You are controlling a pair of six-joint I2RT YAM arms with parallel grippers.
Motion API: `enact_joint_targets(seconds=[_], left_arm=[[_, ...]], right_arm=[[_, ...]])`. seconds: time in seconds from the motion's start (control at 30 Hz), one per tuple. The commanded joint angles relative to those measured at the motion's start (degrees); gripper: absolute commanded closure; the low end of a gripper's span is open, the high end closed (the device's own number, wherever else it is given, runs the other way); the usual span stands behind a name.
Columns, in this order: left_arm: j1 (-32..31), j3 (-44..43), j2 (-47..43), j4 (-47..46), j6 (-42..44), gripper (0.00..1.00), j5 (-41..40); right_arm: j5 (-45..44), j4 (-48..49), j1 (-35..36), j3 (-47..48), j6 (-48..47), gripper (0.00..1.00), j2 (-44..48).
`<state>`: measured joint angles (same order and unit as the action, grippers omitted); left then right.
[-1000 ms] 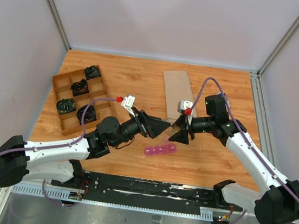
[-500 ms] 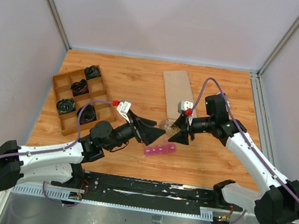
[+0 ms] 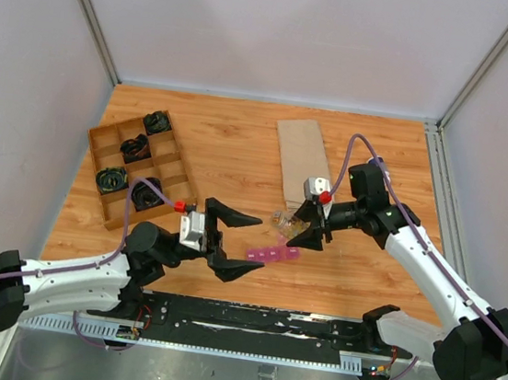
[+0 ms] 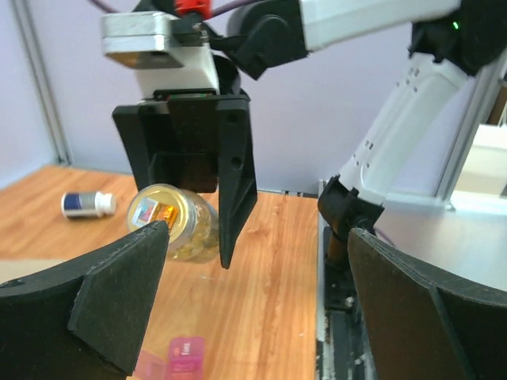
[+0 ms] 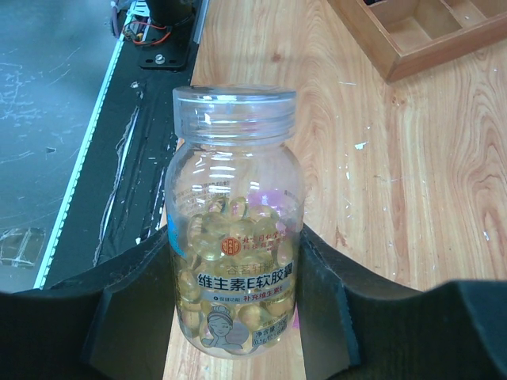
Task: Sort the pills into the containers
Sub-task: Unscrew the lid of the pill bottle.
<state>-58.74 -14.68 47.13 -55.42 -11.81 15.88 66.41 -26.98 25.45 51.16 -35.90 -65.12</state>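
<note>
My right gripper is shut on a clear bottle of yellow gel pills, held tilted above the table with its mouth toward the left arm. In the right wrist view the bottle sits between both fingers of the right gripper, and the pills fill its lower part. The pink containers lie on the wood just below and in front of the bottle. My left gripper stands wide open and holds nothing, left of the containers. Its wrist view shows the bottle ahead and the containers below.
A wooden divided tray with black items stands at the left, seen also in the right wrist view. A flat cardboard piece lies behind the bottle. A small white-capped bottle lies on its side at the far end.
My left gripper has drawn back from the bottle toward the near left and opened fully. The right gripper has kept the bottle almost in place.
</note>
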Motion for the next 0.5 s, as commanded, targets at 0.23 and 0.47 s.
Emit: enact_joint_targets(seconds=[0.23,0.47], left_arm=[[8.7,-3.9,5.0,-2.5,12.7,0.01,14.8],[9.7,-7.9,11.8,-3.7,11.7,0.07,18.0]], right_arm=[[4.4,-2.7,-1.0,1.3,-4.1,0.94,1.3],[4.5,-2.7,-0.9,1.2,-4.2,0.94,1.2]])
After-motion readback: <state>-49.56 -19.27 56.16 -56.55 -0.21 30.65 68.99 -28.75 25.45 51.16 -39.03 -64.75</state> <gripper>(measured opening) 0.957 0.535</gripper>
